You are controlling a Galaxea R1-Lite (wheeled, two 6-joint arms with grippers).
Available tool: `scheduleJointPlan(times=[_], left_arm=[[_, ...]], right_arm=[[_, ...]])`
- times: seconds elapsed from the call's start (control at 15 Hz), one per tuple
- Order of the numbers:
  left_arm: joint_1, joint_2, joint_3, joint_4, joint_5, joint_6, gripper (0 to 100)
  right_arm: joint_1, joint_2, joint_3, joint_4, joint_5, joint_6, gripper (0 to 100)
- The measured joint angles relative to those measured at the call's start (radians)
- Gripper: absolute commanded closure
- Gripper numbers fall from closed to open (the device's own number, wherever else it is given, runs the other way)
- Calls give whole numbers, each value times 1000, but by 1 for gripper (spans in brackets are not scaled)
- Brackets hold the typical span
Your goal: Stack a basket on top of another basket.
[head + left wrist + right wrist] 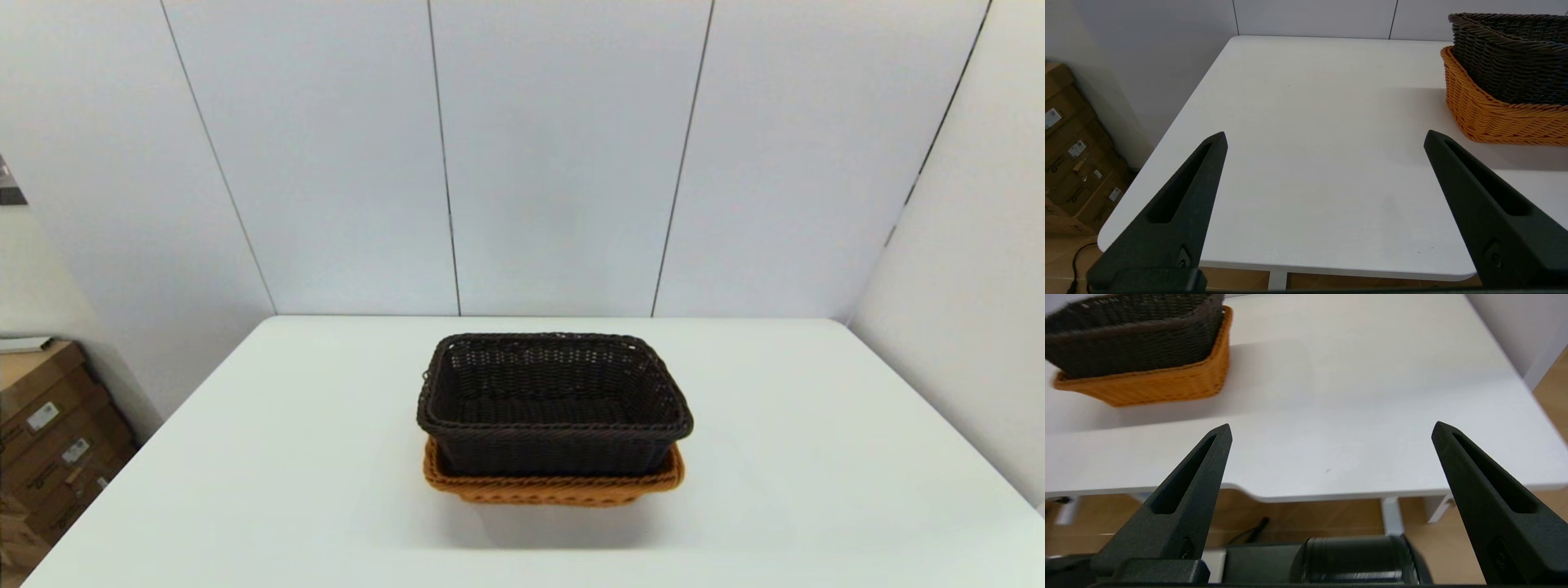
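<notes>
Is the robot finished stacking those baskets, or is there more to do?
It looks finished: the dark brown basket sits nested in the orange basket. Nothing is in hand; the left gripper and right gripper are open, back near the table's near edge. Nothing visible seems left.

- Looks like a lab or test room: my white table (245, 457) boxed in by plain white wall panels (555, 163)
- Stacked cardboard boxes (49, 441) on wood floor (1331, 514), shipping labels
</notes>
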Motion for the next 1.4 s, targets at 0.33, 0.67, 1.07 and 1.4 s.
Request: scheduleJointPlan(times=[0.33, 0.67, 1.07, 1.4], left_arm=[[0, 0, 0, -1, 0, 0, 0], [0, 0, 0, 0, 0, 0, 0], [0, 0, 0, 0, 0, 0, 0], [0, 0, 0, 0, 0, 0, 0]], right_arm=[[0, -6, 306, -398, -16, -100, 0], [0, -6, 504, -738, -12, -173, 0], [1, -6, 515, -740, -10, -171, 0], [1, -6, 516, -741, -8, -173, 0]])
